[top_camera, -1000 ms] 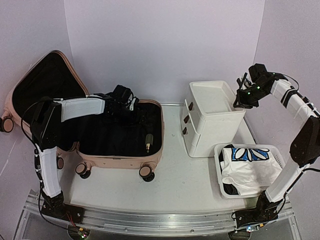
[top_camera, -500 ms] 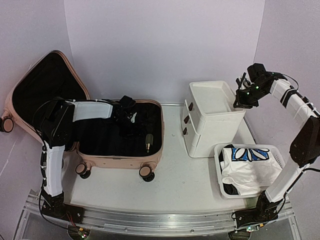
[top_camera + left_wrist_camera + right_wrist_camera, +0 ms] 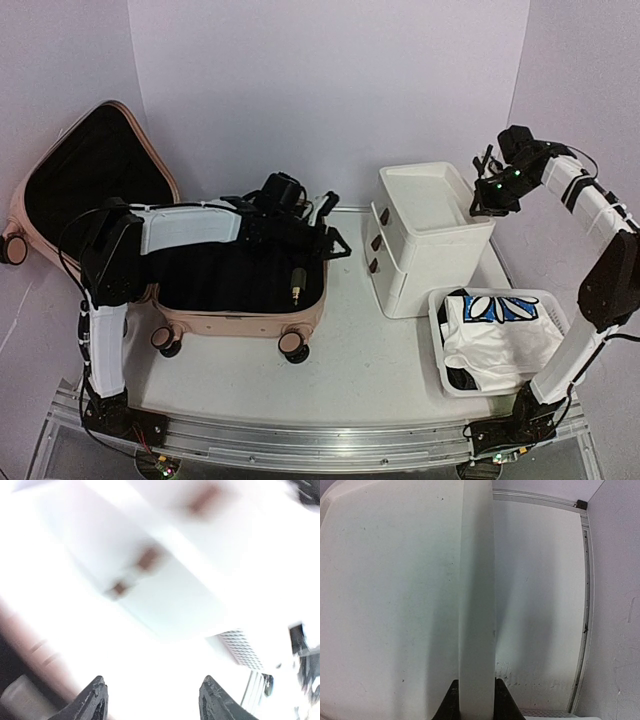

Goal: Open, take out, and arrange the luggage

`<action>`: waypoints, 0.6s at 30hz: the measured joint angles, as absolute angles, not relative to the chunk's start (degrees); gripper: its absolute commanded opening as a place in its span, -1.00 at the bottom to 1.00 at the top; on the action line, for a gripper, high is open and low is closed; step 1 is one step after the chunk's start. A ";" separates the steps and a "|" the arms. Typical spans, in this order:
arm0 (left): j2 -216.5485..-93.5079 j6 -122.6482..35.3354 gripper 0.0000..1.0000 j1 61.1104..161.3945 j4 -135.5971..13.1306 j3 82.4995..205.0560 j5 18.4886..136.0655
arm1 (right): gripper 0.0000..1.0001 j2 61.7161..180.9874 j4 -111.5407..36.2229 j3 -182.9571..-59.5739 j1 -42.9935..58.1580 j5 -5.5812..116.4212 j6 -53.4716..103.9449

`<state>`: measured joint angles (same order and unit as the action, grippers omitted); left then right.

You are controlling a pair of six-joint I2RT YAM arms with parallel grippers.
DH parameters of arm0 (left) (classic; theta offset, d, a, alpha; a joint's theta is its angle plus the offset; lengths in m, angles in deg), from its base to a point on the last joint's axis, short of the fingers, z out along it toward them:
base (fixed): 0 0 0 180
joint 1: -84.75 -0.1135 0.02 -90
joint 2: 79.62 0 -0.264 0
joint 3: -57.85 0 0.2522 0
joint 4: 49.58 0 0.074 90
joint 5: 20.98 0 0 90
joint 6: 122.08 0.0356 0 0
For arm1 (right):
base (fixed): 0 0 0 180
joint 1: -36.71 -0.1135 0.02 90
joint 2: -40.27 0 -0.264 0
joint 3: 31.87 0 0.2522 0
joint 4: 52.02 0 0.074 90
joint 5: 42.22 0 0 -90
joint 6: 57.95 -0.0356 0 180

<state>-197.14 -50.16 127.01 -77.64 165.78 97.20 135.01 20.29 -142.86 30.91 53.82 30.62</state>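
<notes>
The luggage, a pale-pink hard-shell suitcase, lies open at the left with its lid leaning open at its left side. A small olive cylinder rests on the black lining near its right wall. My left gripper hovers over the suitcase's right edge and points toward the drawer unit. It is open, with nothing between the fingers. The blurred left wrist view shows the same gripper open against white surfaces. My right gripper is shut on the right rim of the drawer unit's top tray.
A white drawer unit with brown handles stands right of centre. In front of it, a white perforated basket holds white clothing with a blue pattern. Purple walls enclose the table on three sides.
My left arm has swung right, from inside the luggage to over its right edge, its fingers now pointing at the drawer unit. The right arm has stayed put.
</notes>
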 measured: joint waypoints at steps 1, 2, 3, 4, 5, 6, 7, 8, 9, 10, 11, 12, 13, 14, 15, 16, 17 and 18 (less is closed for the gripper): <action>-197.38 -48.26 0.24 128.50 -76.09 166.57 98.03 | -1.00 135.08 20.29 -142.86 31.56 54.78 31.17; -197.90 -46.58 0.23 129.90 -74.45 167.57 99.01 | -1.00 135.21 20.27 -142.86 32.37 55.94 32.00; -198.73 -45.03 0.22 131.14 -72.72 168.75 100.06 | -1.00 135.34 20.31 -142.91 33.35 57.43 32.94; -199.76 -43.54 0.20 132.06 -71.15 169.91 101.09 | -1.00 135.64 20.53 -143.21 34.49 58.98 33.96; -200.96 -42.12 0.20 132.63 -69.51 170.89 102.10 | -1.00 136.02 20.79 -143.61 35.69 60.66 35.12; -201.97 -40.76 0.20 132.81 -68.00 171.40 102.77 | -1.00 136.43 21.08 -143.98 36.96 62.37 36.28; -203.15 -39.39 0.20 132.85 -66.30 171.68 103.58 | -1.00 136.74 21.25 -144.20 37.94 63.70 37.07; -204.52 -37.95 0.20 132.67 -64.48 171.68 104.06 | -1.00 137.15 21.51 -144.50 39.39 65.63 38.09; -205.42 -37.09 0.21 132.52 -63.50 171.64 104.22 | -1.00 137.52 21.71 -144.74 40.28 66.81 38.58; -206.47 -35.80 0.22 132.30 -61.97 171.24 104.46 | -1.00 137.94 21.91 -145.03 41.29 68.14 39.12; -207.21 -34.56 0.23 132.19 -60.31 170.46 104.52 | -1.00 138.29 21.99 -145.16 42.12 69.36 39.56; -207.65 -33.29 0.24 132.08 -58.50 169.30 104.65 | -1.00 138.55 22.06 -145.18 42.86 70.48 39.87; -208.00 -32.09 0.25 131.93 -56.75 168.18 104.76 | -1.00 138.73 22.08 -145.22 43.43 71.24 40.15; -208.44 -30.95 0.26 131.89 -55.00 167.22 104.87 | -1.00 138.92 22.08 -145.22 44.00 72.05 40.43; -209.07 -29.99 0.28 131.91 -53.38 166.57 104.89 | -1.00 139.08 22.06 -145.22 44.46 72.66 40.63; -209.73 -28.85 0.29 132.00 -51.85 166.33 104.92 | -1.00 139.18 22.06 -145.22 44.72 73.06 40.76; -210.34 -28.20 0.30 132.15 -50.08 166.33 104.85 | -1.00 139.25 22.08 -145.24 44.89 73.34 40.85; -210.80 -27.48 0.30 132.30 -48.99 166.33 104.70 | -1.00 139.27 22.08 -145.27 44.98 73.54 40.89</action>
<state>-210.80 -27.48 132.30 -48.99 166.33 104.70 139.27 22.08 -145.27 44.98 73.54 40.89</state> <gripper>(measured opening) 0.642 0.172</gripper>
